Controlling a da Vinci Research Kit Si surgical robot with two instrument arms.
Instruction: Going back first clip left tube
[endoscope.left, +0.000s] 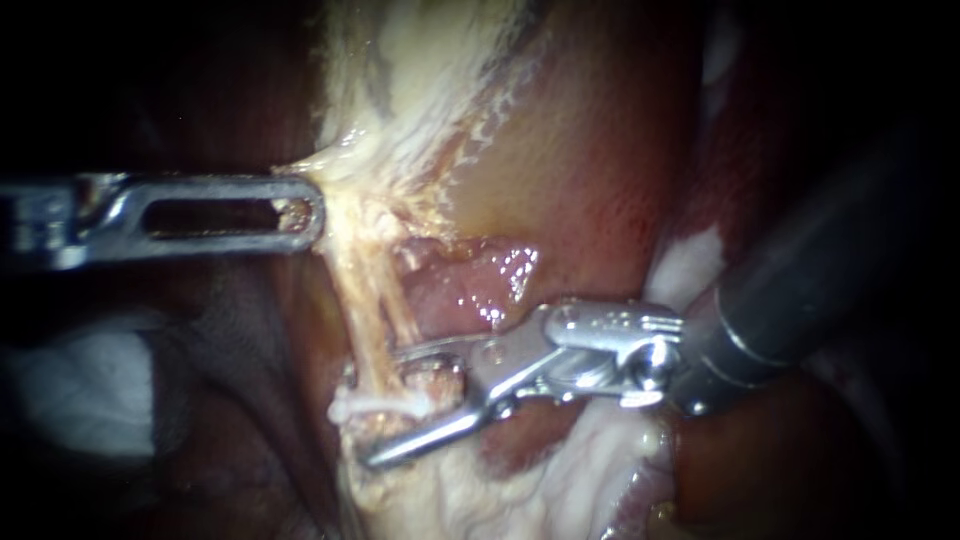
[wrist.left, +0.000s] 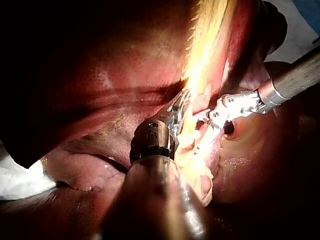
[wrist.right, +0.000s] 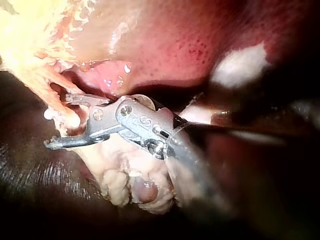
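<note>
Tube (endoscope.left: 372, 300) is a pale strand running down from the pale tissue (endoscope.left: 400, 90) into the gap of the right instrument (endoscope.left: 385, 405). Right end effector is open: the jaws stand clearly apart, one on each side of the tube's lower end, with crusted tissue between them. A white clip can be made out across the tube's lower end. Left instrument (endoscope.left: 305, 212) sits higher up beside the tube, its end effector closed on the edge of the pale tissue, which is tented toward it.
</note>
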